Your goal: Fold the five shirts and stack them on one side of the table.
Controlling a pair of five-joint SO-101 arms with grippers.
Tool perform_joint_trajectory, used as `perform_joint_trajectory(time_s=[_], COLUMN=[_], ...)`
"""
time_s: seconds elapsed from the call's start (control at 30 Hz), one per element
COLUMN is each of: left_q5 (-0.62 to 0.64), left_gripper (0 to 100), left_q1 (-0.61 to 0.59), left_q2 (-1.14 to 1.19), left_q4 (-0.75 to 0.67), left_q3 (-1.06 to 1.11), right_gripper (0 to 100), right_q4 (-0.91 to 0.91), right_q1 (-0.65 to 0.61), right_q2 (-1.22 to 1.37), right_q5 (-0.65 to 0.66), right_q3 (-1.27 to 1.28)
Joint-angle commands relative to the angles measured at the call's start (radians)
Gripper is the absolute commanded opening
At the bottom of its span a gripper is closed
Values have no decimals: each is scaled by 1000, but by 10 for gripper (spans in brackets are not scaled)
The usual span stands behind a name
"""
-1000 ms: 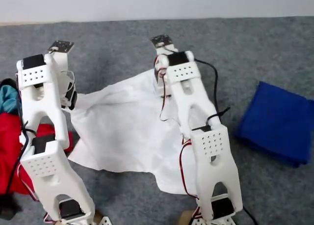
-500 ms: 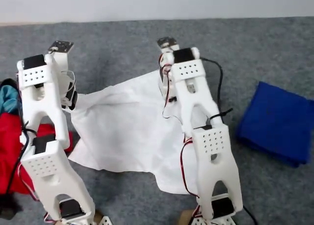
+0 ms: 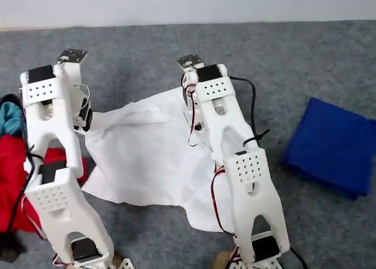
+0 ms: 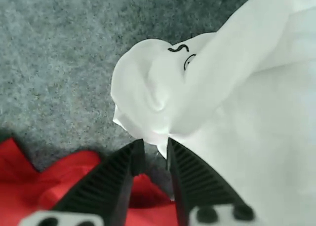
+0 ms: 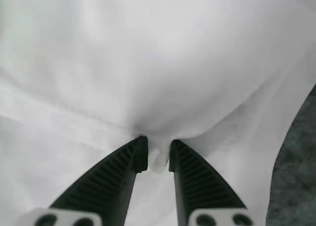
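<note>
From above, one white shirt (image 3: 147, 157) lies spread and rumpled in the middle of the grey worktop (image 3: 294, 63), its near edge ragged and one corner pointing toward the far side. One blue shirt (image 3: 332, 145), folded, sits well apart at the right, its outer edge cut off by the frame. One red shirt (image 3: 12, 169) is heaped at the left edge, with a scrap of teal cloth (image 3: 9, 117) just beyond it. That makes four garments to count here. Bare worktop runs along the whole far side and in a wide strip between the white and blue shirts. Two arms stand side by side. The left arm (image 3: 53, 134) stretches forward along the white shirt's left border, wrist bent down at its left corner. The right arm (image 3: 226, 122) reaches across the cloth, wrist bent down at the far corner. From the left wrist, the left hand (image 4: 154, 147) has its two black ribbed fingers drawn nearly together, pinching a thin edge of the white shirt where the corner bunches into a rounded fold. Red cloth lies just beside the fingers and bare grey worktop opens past the fold. From the right wrist, the right hand (image 5: 158, 154) is likewise pressed close, nipping a small pleat of white cloth that puckers toward the fingertips. White cloth spreads all around, and a wedge of grey worktop shows at one side.
</note>
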Motion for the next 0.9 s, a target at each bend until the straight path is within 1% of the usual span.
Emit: perform_joint_trajectory(time_s=[0.0,0.07,0.17,0.3,0.43,0.57,0.7,0.8,0.87], left_q5=[8,8,8,9,9,9,9,3,3], left_gripper=[76,76,76,76,76,79,80,80,84], left_q1=[2,12,32,54,86,117,127,112,101], left_q2=[-11,-11,-11,-29,-101,-193,-232,-227,-226], left_q4=[-15,-14,-11,-2,32,61,103,103,77], left_q3=[-4,-4,-4,-19,-27,-22,2,62,110], right_gripper=[86,75,5,11,11,11,11,11,11], right_q4=[-39,-53,-45,15,119,119,120,119,119], right_q1=[-16,-18,-16,2,45,108,151,189,211], right_q2=[-12,-12,-13,-25,-24,-70,-154,-216,-243], right_q5=[-8,-8,18,72,78,86,147,150,150], right_q3=[-61,-58,-60,-74,-204,-265,-215,-152,-110])
